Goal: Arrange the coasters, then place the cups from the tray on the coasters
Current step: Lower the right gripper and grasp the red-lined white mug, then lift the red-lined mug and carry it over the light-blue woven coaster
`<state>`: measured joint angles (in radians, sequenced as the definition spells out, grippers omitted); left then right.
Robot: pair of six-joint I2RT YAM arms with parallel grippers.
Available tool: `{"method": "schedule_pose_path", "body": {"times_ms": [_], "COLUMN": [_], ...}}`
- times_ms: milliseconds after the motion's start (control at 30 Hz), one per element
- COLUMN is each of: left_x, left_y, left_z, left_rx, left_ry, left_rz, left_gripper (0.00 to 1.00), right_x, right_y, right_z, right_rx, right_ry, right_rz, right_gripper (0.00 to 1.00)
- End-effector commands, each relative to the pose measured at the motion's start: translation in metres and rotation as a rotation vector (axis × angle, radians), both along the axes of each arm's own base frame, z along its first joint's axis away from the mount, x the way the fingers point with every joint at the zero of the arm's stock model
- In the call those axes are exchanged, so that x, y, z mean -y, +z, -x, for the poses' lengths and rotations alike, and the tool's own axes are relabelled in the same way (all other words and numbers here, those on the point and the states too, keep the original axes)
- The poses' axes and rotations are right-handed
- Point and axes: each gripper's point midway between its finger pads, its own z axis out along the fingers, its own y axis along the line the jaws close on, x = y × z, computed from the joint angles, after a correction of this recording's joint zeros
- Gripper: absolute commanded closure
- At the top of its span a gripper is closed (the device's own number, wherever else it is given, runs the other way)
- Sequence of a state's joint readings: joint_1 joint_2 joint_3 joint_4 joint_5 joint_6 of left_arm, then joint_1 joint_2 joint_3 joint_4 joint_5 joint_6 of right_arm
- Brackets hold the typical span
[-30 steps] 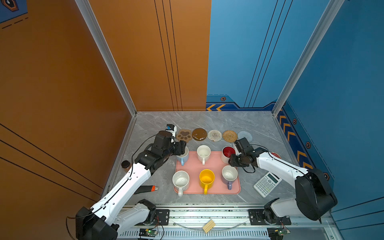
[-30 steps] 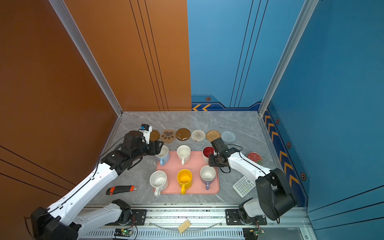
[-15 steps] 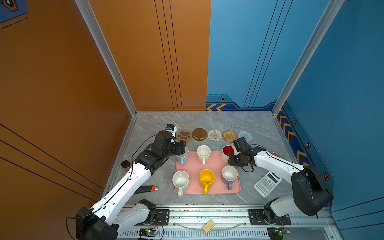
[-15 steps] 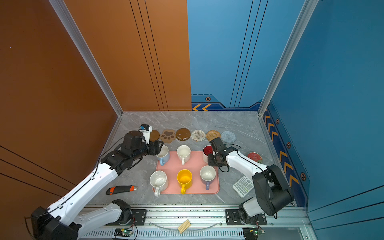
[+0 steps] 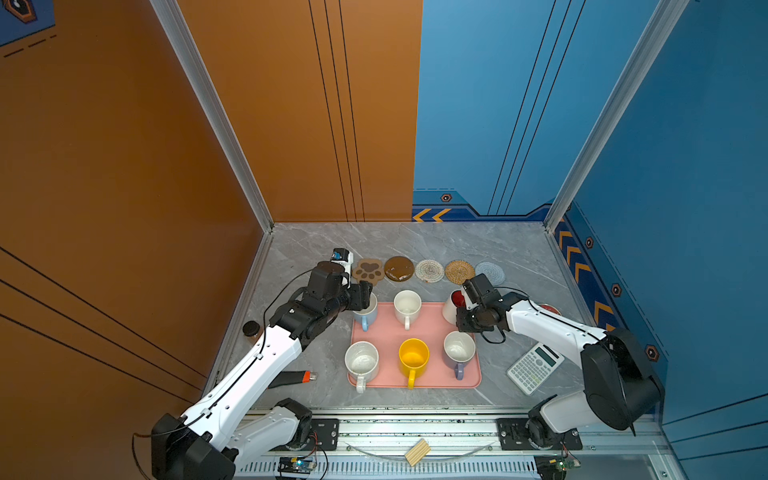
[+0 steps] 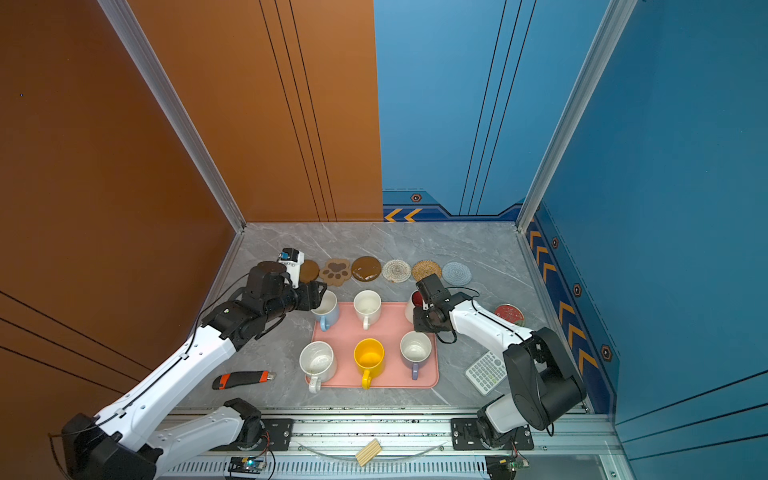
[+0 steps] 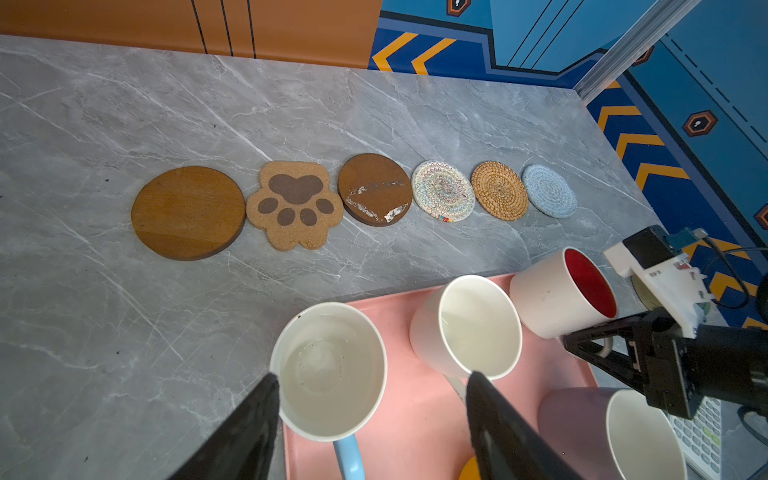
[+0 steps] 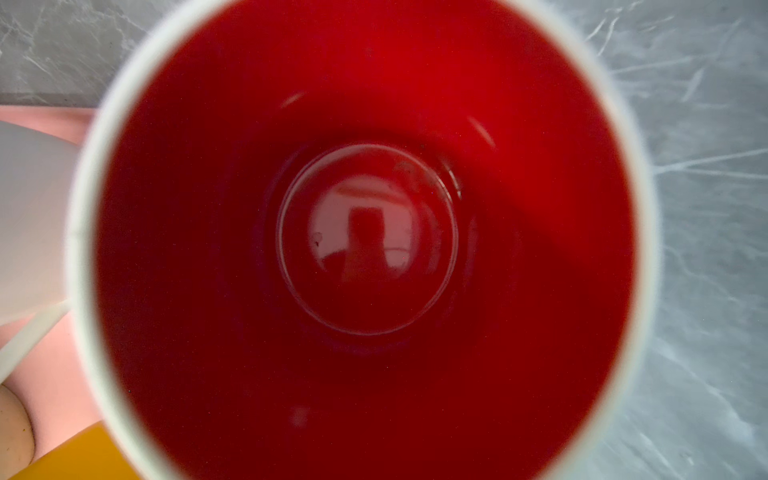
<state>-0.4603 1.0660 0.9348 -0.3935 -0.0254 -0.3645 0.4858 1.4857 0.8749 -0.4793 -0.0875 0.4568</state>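
Several coasters lie in a row behind the tray, from the brown disc [image 7: 189, 212] and the paw [image 5: 369, 271] to the blue-grey one [image 5: 490, 273]. The pink tray [image 5: 386, 332] holds the plain white [image 5: 407, 305], speckled [image 5: 361, 361], yellow [image 5: 413, 357] and lavender [image 5: 459, 349] cups. My left gripper [image 7: 374, 395] is open, held well above the light blue cup [image 7: 330, 370] at the tray's far left corner. My right gripper [image 7: 582, 345] is shut on the handle of the red-interior cup [image 8: 365, 241], which tilts at the tray's far right corner [image 5: 451, 307].
A white calculator [image 5: 534, 368] lies right of the tray, with a red-topped tin [image 5: 548, 308] behind my right arm. A black and orange knife [image 5: 291, 378] lies front left. A small dark round thing [image 5: 250, 329] sits by the left wall.
My right gripper has closed on the red-interior cup's handle and the cup now leans. The left arm has stayed still.
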Motion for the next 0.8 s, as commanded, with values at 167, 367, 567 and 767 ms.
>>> {"method": "schedule_pose_path", "body": {"times_ms": [167,367,567,767], "left_x": [-0.005,-0.006,-0.006,-0.007], "left_y": [-0.007,-0.008,-0.009,-0.009], "left_z": [0.004,0.004,0.003,0.002], "left_rx": [-0.021,-0.023,-0.023,-0.023], "left_ry": [0.017,0.019,0.021,0.024], "left_rz": [-0.022,-0.023,-0.025,-0.028], "left_gripper": [0.28,0.28,0.28,0.28], "right_x": [0.002,0.005,0.019,0.052], "right_y": [0.033,0.057,0.08,0.098], "right_z": [-0.019,-0.023,-0.037,-0.065], "right_rx": [0.129,0.209,0.262,0.276], "right_ry": [0.009,0.008,-0.018,-0.094], "right_rz": [0.078,0.106,0.145,0.204], "right_gripper": [1.0,1.0,1.0,1.0]}}
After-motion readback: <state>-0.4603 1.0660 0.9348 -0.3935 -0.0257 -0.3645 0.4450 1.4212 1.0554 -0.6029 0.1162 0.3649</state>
